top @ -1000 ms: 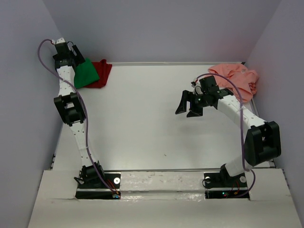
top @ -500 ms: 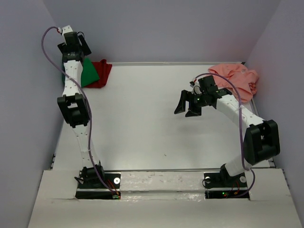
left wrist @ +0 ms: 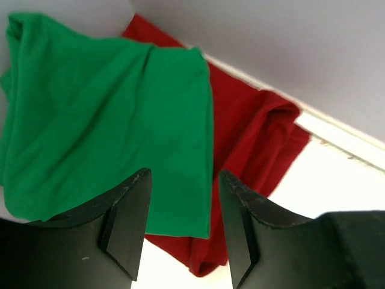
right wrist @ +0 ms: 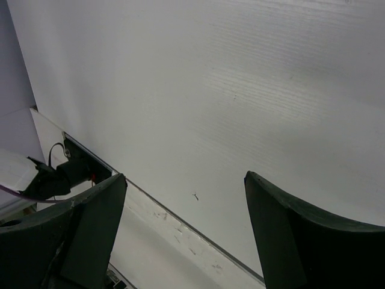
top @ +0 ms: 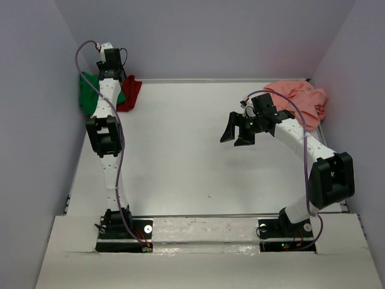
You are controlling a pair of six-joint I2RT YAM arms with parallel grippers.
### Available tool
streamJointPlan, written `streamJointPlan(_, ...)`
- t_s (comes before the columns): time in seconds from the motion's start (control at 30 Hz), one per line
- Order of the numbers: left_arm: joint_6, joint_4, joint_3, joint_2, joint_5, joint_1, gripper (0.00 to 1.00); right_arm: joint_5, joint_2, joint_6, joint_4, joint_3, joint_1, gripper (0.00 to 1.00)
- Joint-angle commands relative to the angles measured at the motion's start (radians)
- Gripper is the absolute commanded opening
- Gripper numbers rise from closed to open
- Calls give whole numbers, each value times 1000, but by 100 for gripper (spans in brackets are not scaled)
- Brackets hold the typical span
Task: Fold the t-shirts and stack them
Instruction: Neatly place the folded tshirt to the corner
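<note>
Looking down from above, the left arm (top: 103, 129) stretches all the way into the far left corner of the table (top: 180, 168). The green t-shirt (top: 87, 95) sits right there against the left wall, and the dark red t-shirt (top: 131, 91) peeks out just beside it on the other side of the arm. How that arm's fingers stand, I cannot tell from up here. Over in the far right corner the pink t-shirt (top: 298, 99) lies in a rumpled heap, well apart from the other two. The right gripper (top: 236, 137) hovers over bare table near the pink heap, jaws spread wide, carrying nothing.

Switching to the left wrist camera: the left gripper (left wrist: 183, 174) hangs over the pile with a clear gap between its fingers (left wrist: 129, 223). Nothing is pinched. Green cloth fills the left side and overlaps the red one, which runs along the foot of the far wall (left wrist: 289, 48). The green hem and a strip of red show through the gap.

Now the right wrist camera: both dark fingers (right wrist: 90, 223) stand far apart at the frame's edges, released, only white tabletop between them. An arm base (right wrist: 60, 171) with its cable sits at the table's edge, left side of the frame.
</note>
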Motion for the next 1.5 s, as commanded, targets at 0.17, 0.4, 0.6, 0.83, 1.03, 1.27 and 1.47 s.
streamJointPlan(0.17, 34, 16, 29, 34, -152, 2, 60, -3, 13, -26, -105, 125, 10, 85)
streamJointPlan(0.4, 32, 31, 44, 93, -183, -6, 64, 7, 33, -27, -178, 198, 19, 85)
streamJointPlan(0.6, 75, 53, 63, 142, -216, -32, 64, 24, 55, -19, -221, 253, 28, 85)
streamJointPlan(0.83, 65, 77, 58, 157, -175, -33, 63, 30, 72, -13, -244, 291, 39, 85)
streamJointPlan(1.03, 72, 77, 61, 168, -198, -32, 63, 35, 96, -4, -248, 317, 57, 85)
streamJointPlan(1.27, 77, 70, 58, 191, -215, -32, 62, 35, 96, 4, -244, 319, 67, 85)
streamJointPlan(1.47, 77, 71, 63, 212, -198, -32, 63, 33, 104, 4, -246, 327, 67, 85)
